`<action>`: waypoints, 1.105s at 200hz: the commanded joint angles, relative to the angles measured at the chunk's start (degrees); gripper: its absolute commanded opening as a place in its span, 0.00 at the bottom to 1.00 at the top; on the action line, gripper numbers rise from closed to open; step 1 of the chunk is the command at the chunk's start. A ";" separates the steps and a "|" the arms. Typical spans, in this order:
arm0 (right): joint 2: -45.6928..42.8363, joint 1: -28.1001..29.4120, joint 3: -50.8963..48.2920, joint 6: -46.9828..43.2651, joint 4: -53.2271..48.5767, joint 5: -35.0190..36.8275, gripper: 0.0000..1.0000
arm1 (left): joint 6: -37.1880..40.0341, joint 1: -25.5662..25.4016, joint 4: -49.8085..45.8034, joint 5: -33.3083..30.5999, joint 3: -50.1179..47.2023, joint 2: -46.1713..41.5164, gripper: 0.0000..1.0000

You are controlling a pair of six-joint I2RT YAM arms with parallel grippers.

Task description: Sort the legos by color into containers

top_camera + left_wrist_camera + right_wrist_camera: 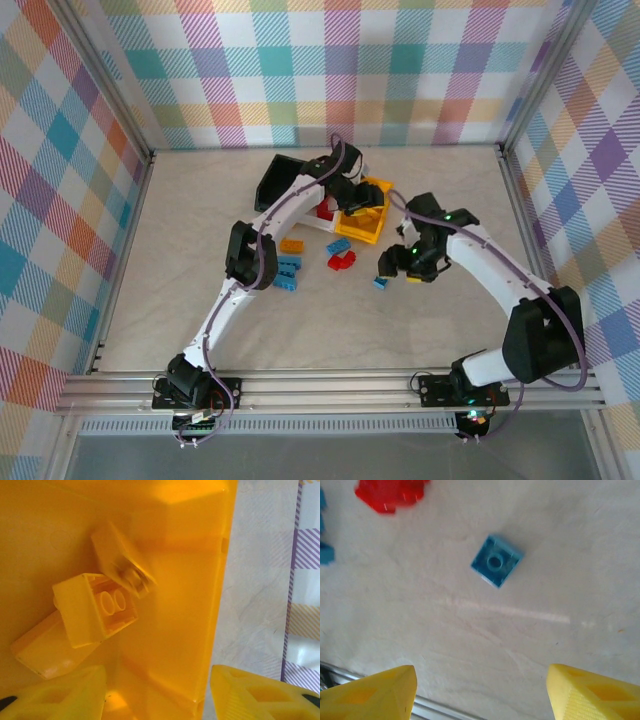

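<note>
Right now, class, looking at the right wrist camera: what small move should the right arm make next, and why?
Probably ease the right arm's jaws forward and down over the small blue square plastic brick. The jaws stand open and empty, the brick lies alone on the pale table ahead of them, and it is not yet in a container.

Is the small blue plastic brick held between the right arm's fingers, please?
No, the small blue plastic brick lies on the table, apart from the spread right fingers.
</note>
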 commanded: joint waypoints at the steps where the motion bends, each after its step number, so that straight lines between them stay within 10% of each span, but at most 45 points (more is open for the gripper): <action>1: 2.41 2.93 -0.72 -1.30 0.83 0.91 0.70 | 0.53 0.03 -2.51 -0.42 1.35 -5.53 0.59; 45: 11.01 4.71 1.07 -1.22 4.96 4.08 0.70 | 4.75 1.00 -11.99 -7.47 -1.44 -15.22 0.71; 116: 21.15 4.85 5.31 0.94 8.19 7.11 0.71 | 5.17 5.72 -6.73 -11.45 -35.26 -37.83 0.82; 221: 26.67 6.17 9.63 3.10 5.90 11.95 0.55 | 5.67 8.76 -5.49 -10.96 -44.73 -43.52 0.87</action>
